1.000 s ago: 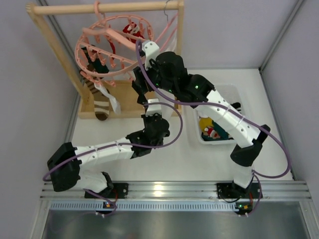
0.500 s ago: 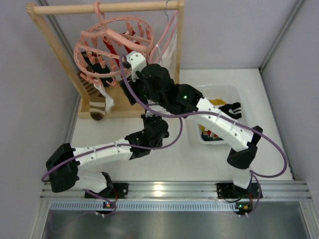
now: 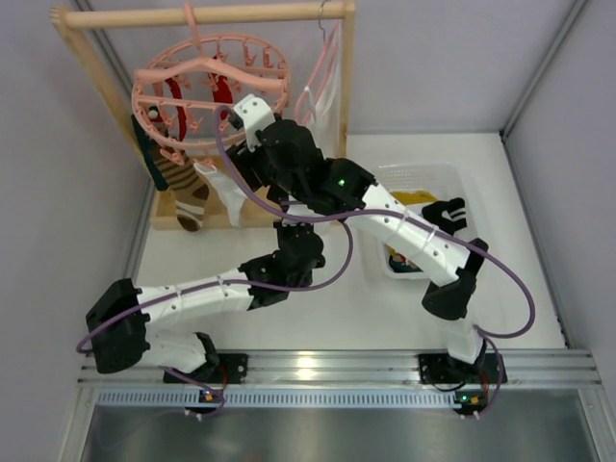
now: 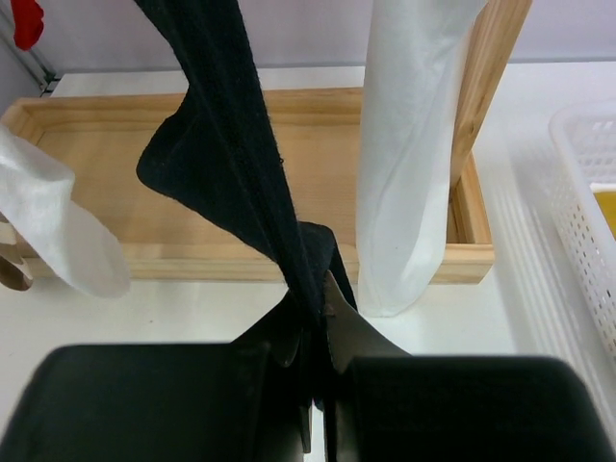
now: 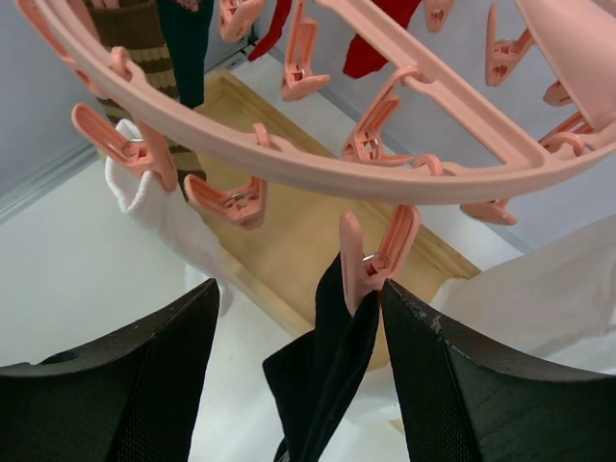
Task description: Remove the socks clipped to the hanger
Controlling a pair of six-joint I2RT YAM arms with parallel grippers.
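left gripper clenched on black sock | right gripper released | basket holds socks

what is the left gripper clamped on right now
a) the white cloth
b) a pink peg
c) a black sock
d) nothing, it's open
c: in the left wrist view the left gripper is shut on the lower end of the black sock, which hangs from a pink peg on the hanger.
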